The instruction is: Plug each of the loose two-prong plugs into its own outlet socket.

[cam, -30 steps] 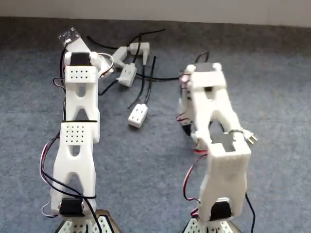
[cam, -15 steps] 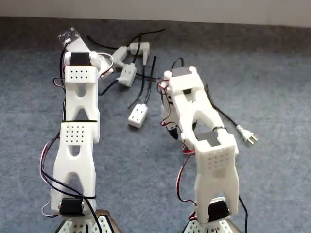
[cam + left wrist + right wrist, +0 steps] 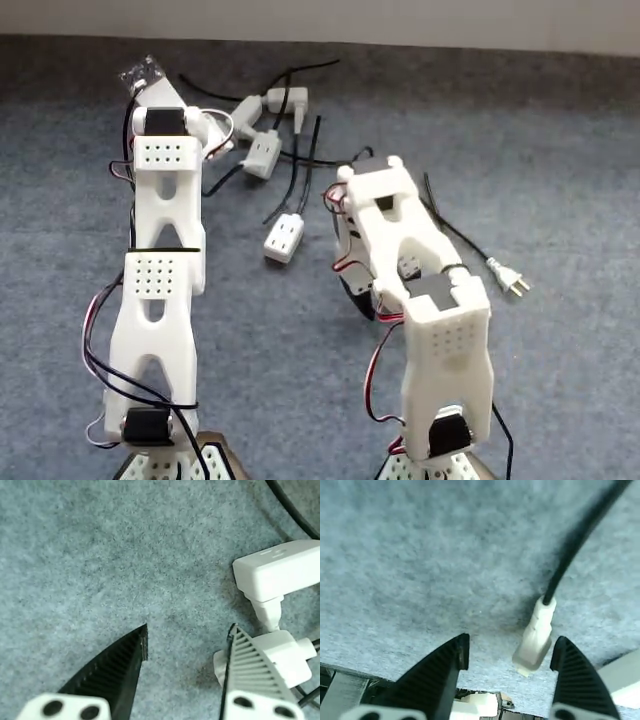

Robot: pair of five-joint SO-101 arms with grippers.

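Note:
A loose two-prong plug (image 3: 512, 280) on a black cord lies on the carpet to the right of my right arm (image 3: 385, 215). A white outlet socket (image 3: 284, 238) lies just left of that arm. More white sockets (image 3: 262, 152) sit in a tangle of cords at the back, beside my left arm (image 3: 165, 160). My right gripper (image 3: 511, 642) is open and low over the carpet, with a white plug end (image 3: 535, 637) on a black cord (image 3: 580, 540) lying between its fingers. My left gripper (image 3: 187, 630) is open over bare carpet, with two joined white socket pieces (image 3: 277, 572) beside its white finger (image 3: 245, 670).
Grey carpet (image 3: 560, 170) covers the whole floor. Black cords (image 3: 300, 150) cross the back middle. A small clear packet (image 3: 140, 72) lies at the back left. Both arm bases (image 3: 170, 455) stand at the near edge.
My right arm has swung left and drawn back toward its base, uncovering the cord and two-prong plug on its right. The left arm has kept still.

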